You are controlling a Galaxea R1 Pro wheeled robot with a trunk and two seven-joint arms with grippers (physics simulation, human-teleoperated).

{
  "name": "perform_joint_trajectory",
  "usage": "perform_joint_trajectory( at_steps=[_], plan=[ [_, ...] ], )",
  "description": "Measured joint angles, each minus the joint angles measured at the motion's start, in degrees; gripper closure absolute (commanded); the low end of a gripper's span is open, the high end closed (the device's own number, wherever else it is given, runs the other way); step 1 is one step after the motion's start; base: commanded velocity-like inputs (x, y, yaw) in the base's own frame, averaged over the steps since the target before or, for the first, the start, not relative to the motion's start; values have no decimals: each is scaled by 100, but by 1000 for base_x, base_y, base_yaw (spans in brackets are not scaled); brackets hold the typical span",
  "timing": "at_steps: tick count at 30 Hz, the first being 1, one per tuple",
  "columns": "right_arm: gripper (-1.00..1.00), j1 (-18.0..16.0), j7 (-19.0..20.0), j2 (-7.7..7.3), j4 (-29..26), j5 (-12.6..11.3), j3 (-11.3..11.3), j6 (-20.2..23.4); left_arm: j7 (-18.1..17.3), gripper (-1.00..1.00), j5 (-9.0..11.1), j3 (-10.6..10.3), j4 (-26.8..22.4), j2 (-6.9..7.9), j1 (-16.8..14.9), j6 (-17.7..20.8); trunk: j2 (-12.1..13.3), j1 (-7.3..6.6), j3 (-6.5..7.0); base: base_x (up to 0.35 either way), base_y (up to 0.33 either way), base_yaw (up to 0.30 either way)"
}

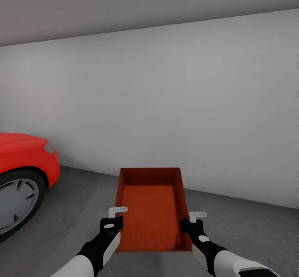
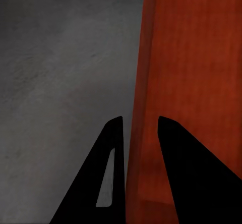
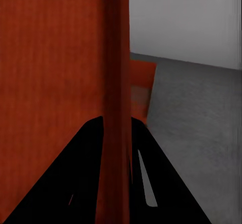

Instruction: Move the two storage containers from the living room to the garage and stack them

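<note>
Head view: a red-orange, open-topped rectangular storage container (image 1: 153, 208) with plain thin walls is held out in front of the robot, above the dark grey, rough concrete floor (image 1: 74, 210) of the garage. Its ribbed inner bottom faces the camera. The left claw (image 1: 117, 213) sits on the container's left wall near the near corner; the right claw (image 1: 194, 216) sits on the right wall at a matching position. Both arms (black forearms with white sleeves) reach in from the lower edge of the picture. A plain white-grey wall (image 1: 166, 102) stands behind the container. The front of a red car (image 1: 25, 160), with one grey-spoked wheel (image 1: 14, 204), is at the left, well apart from the container.

Left wrist view: the two black fingers (image 2: 108, 173) of the left claw straddle the container's thin red-orange wall (image 2: 146, 133), one finger on each face. The claw is open around this wall. The concrete floor (image 2: 60, 82) lies beyond.

Right wrist view: the black fingers (image 3: 146, 178) of the right claw straddle the opposite thin wall (image 3: 117, 108), one finger inside the container and one outside. This claw clamps the wall. Concrete floor (image 3: 196, 118) and white-grey wall (image 3: 181, 17) appear past it.
</note>
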Motion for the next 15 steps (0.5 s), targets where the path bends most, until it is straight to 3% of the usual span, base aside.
perform_joint_trajectory(
  at_steps=[15],
  plan=[
    [100,0,0,0,0,0,0,0,0,100,-2,0,2,0,0,0,0,0,0,313,129,-281]
  ],
)
